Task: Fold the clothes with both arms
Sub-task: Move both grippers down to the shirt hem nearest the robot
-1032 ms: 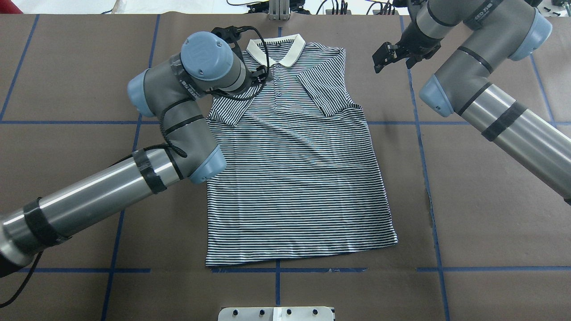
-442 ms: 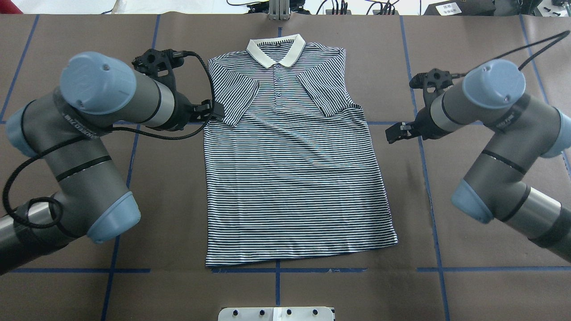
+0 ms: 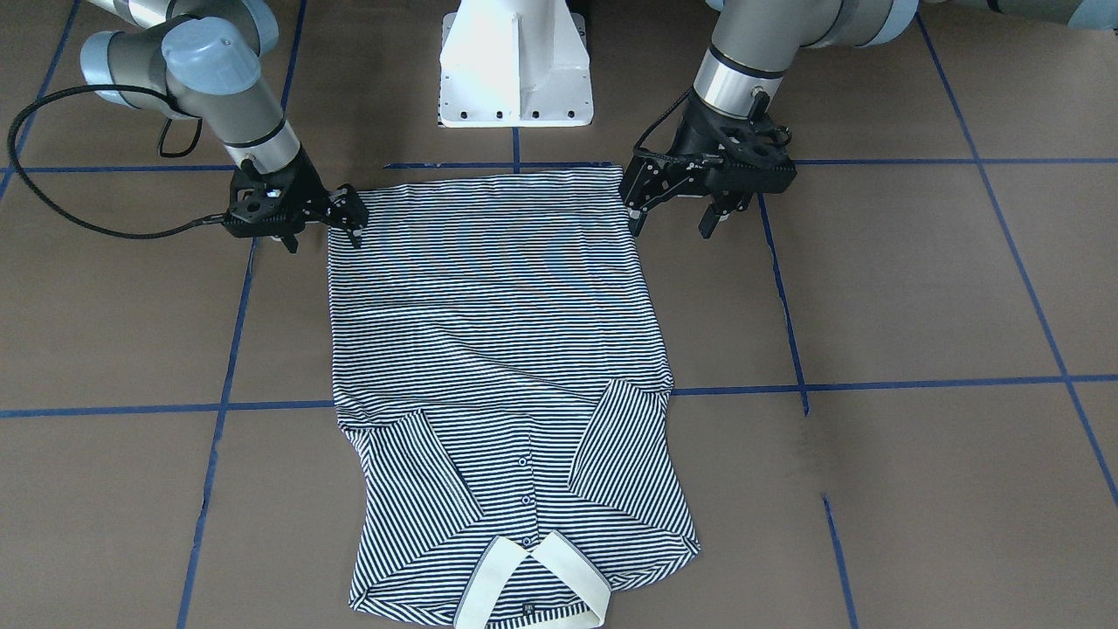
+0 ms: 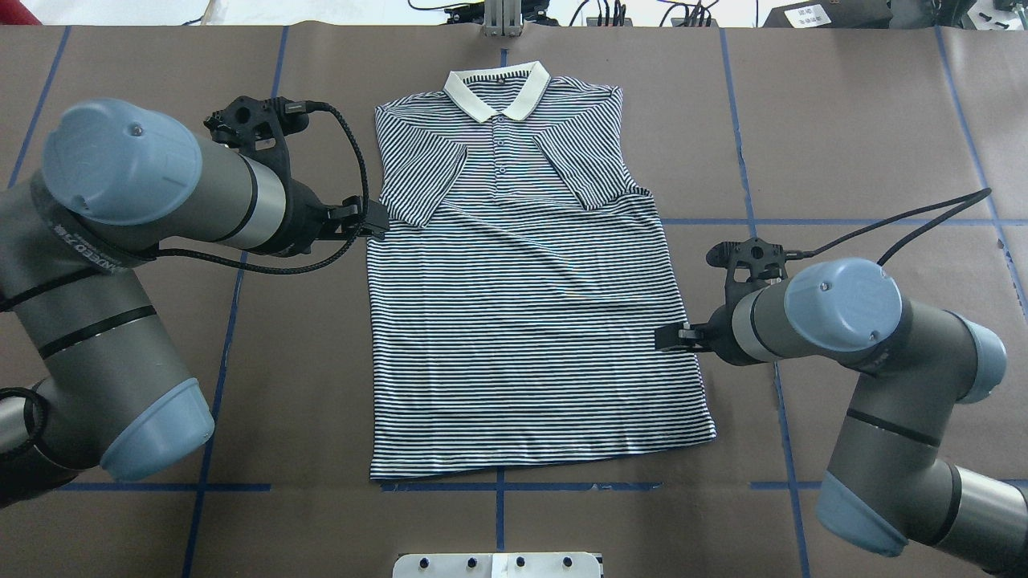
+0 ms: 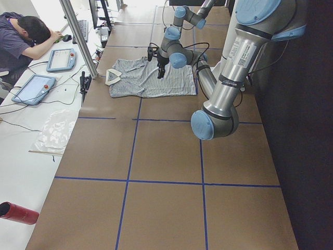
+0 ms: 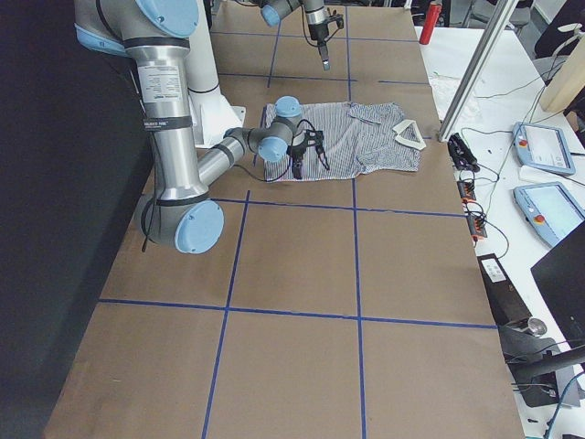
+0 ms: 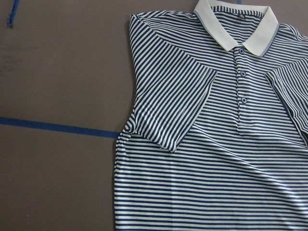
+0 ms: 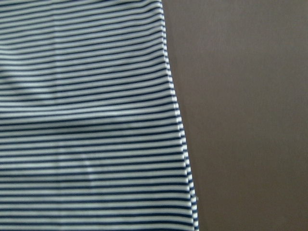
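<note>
table: brown matte surface, blue tape lines marking a grid. striped polo shirt lies flat on it, front up, both sleeves folded in over the chest, cream collar on the side away from the robot. white pedestal base stands at the robot-side edge.

Bright, even light from above, shadows faint & soft. Rt wrist view blurry, left wrist sharp. Colour moiré on shirt stripes, front view
</note>
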Motion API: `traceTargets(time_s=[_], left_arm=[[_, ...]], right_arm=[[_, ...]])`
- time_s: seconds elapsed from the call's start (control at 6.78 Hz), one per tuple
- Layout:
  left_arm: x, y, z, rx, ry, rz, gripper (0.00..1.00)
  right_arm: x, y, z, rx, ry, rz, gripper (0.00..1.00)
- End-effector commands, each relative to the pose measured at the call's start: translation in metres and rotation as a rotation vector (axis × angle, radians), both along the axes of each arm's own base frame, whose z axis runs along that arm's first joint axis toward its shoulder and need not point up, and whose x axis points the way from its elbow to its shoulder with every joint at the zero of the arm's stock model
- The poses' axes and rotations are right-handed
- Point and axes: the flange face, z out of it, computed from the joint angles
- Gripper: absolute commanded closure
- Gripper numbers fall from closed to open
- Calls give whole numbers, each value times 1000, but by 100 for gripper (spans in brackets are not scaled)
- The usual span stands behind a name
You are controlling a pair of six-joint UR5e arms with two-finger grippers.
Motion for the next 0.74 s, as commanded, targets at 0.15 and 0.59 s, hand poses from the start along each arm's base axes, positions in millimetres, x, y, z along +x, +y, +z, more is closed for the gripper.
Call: traceTargets(time_s=[0.15, 0.59], left_arm=[[-2, 2, -1, -1, -2, 1, 0], [-3, 3, -1, 0, -2, 2, 0]], right_arm=[[-20, 51, 23, -68, 41, -34, 2], [-23, 63, 29, -97, 49, -49, 23]])
